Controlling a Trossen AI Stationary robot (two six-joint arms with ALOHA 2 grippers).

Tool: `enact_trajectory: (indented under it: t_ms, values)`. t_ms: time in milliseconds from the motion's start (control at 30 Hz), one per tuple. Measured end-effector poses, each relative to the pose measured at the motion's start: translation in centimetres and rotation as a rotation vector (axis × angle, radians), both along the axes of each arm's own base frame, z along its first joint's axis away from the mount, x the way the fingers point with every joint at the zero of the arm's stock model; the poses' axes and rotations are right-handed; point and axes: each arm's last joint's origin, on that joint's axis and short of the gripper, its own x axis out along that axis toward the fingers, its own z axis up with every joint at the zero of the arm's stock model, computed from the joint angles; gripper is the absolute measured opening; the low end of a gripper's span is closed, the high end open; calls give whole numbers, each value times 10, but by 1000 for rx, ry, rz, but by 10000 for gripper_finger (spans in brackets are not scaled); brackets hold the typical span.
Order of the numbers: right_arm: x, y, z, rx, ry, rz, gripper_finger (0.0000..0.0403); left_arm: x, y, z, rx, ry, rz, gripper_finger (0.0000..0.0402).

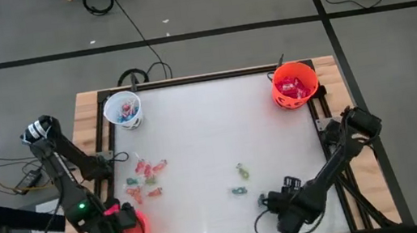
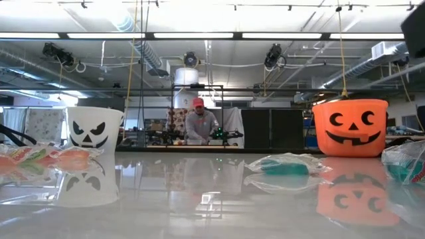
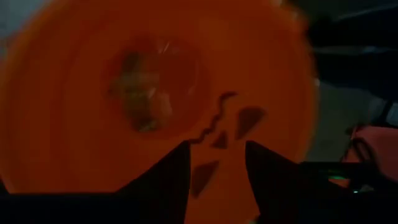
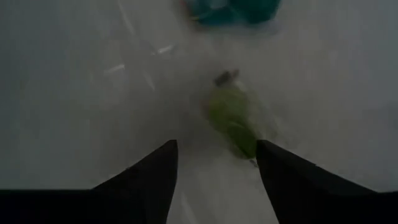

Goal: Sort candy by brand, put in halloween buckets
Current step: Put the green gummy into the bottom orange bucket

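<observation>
Left gripper is over the orange bucket at the table's near-left corner. Its wrist view looks down into that bucket: fingers apart with a clear gap, nothing between them, a blurred wrapped piece lying on the bucket's floor.

Right gripper is low over the table's near-right area. In its wrist view, fingers are spread wide, empty, with a green candy on the table just ahead of the gap, not touched. A teal-wrapped piece lies farther on.

Loose candy: a cluster of red and green pieces on the left side of the table, well apart from two greenish pieces near centre-right.

White bucket sits at the far-left corner with some wrapped pieces inside. The second orange bucket is at the far-right corner, holding red packets.

Low view: white bucket left, orange bucket right, teal candy between them, red wrappers close at left. A person stands in the room behind.
</observation>
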Motion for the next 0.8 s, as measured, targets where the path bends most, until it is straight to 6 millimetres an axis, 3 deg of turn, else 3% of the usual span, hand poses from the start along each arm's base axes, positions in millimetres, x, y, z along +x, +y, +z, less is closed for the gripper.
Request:
enact_trajectory:
  t_ms: [133,367,633,800]
  values:
    - [-5,-4,-10,-1,-17,-49,186,3,-2,18,-3,-65,13,156]
    - [1,-1,-9,16,-78,-61,24,10,-5,41,15,-271,47,156]
    - [45,6,25,92,-320,-57,10,26,-9,56,93,-629,-9,156]
    - [82,-1,50,177,-514,-22,5,43,-6,54,119,-722,-36,156]
